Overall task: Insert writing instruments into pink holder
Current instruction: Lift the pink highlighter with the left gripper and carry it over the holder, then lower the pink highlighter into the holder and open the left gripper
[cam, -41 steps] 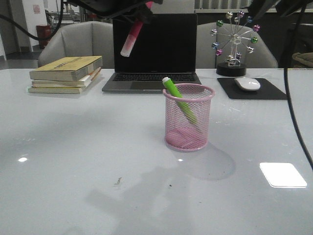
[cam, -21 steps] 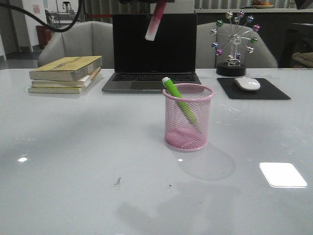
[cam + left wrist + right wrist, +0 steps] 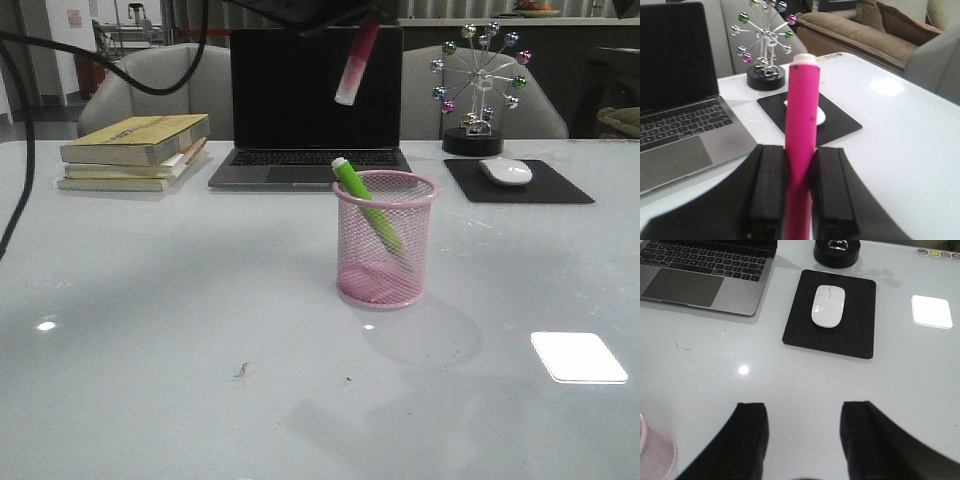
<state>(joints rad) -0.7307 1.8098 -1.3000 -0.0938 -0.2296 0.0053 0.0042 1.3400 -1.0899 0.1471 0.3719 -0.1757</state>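
Note:
The pink mesh holder [image 3: 386,240] stands mid-table, and the green marker [image 3: 365,203] leans inside it with its pale end poking above the rim. High above and slightly behind the holder hangs the magenta marker [image 3: 357,64], pale cap pointing down. My left gripper [image 3: 799,150] is shut on that marker [image 3: 802,115], its black pads pressed on both sides. Only a sliver of the holder [image 3: 652,452] shows in the right wrist view. There my right gripper [image 3: 803,407] is open, with bare table between its fingers.
An open laptop [image 3: 312,105] sits behind the holder. A stack of books [image 3: 135,150] lies at back left. At back right a white mouse [image 3: 506,171] rests on a black pad [image 3: 515,182], beside a small ferris-wheel ornament [image 3: 478,90].
The left gripper has carried the magenta marker rightward, from above the laptop's left side to a spot above and behind the holder. The green marker and holder have not moved.

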